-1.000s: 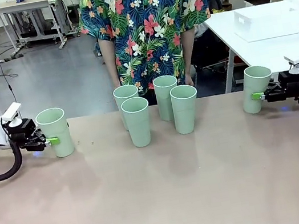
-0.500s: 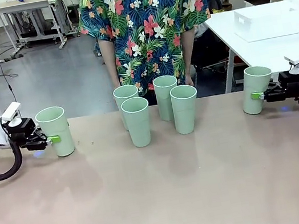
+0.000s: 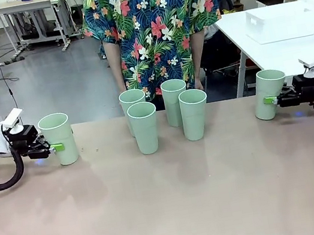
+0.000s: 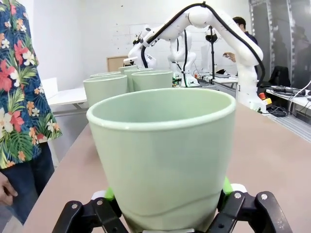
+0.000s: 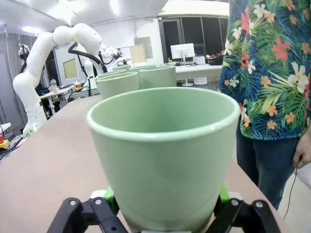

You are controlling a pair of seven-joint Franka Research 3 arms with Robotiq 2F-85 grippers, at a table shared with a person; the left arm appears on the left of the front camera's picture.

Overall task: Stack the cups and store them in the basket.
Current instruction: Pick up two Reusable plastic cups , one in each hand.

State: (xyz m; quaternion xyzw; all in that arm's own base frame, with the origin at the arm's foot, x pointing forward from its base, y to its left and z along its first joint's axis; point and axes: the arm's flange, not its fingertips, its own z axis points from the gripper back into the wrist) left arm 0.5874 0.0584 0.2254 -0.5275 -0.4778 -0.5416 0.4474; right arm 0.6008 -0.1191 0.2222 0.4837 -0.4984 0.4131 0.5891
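Note:
Two mint-green cups are held at the table's ends. My left gripper [image 3: 56, 147] is shut on the lower part of the left cup [image 3: 58, 132], which stands upright on the table; the left wrist view shows the same cup [image 4: 163, 145] between the green pads [image 4: 109, 194]. My right gripper [image 3: 271, 100] is shut on the right cup [image 3: 269, 86], seen close in the right wrist view [image 5: 163, 145]. Four more cups stand in a cluster at the far middle: [image 3: 133, 104], [image 3: 145, 128], [image 3: 174, 97], [image 3: 195, 115]. The white basket [image 3: 281, 30] sits on a separate white table at the back right.
A person in a flowered shirt [image 3: 153, 27] stands at the far edge behind the cluster, hands down. The brown table [image 3: 172, 206] is bare across its near half. A gap separates it from the white table holding the basket.
The left cup has not moved. The right arm and its cup have not moved.

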